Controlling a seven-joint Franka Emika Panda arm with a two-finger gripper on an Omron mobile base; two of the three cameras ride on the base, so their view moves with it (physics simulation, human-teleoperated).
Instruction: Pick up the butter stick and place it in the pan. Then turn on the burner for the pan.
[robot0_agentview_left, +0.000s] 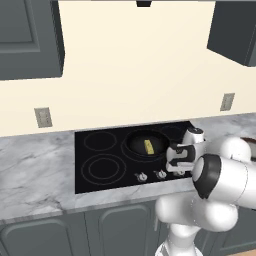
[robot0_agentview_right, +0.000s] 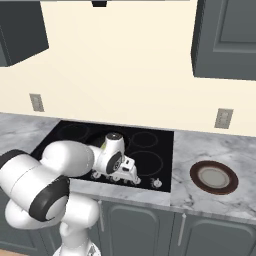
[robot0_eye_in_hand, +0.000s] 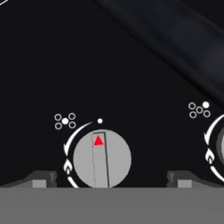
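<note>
Marble counter (robot0_agentview_left: 35, 170) carries a black glass cooktop (robot0_agentview_left: 90, 172), and the tool (robot0_eye_in_hand: 109, 186) hangs low over its front row of knobs, jaws spread wide and holding nothing. Directly under it, between the fingertips (robot0_eye_in_hand: 43, 178), sits a grey knob (robot0_eye_in_hand: 101, 159) with its red pointer at the off dot. Just beyond the tool lies the pan (robot0_agentview_left: 146, 144) on its burner, the butter stick (robot0_agentview_left: 149, 146) already inside. Farther right, a brown-rimmed plate (robot0_agentview_right: 213, 177) rests on the counter. Placing looks done; the burner step is in hand. Next the tool should drop, pinch that knob's ridge and twist.
</note>
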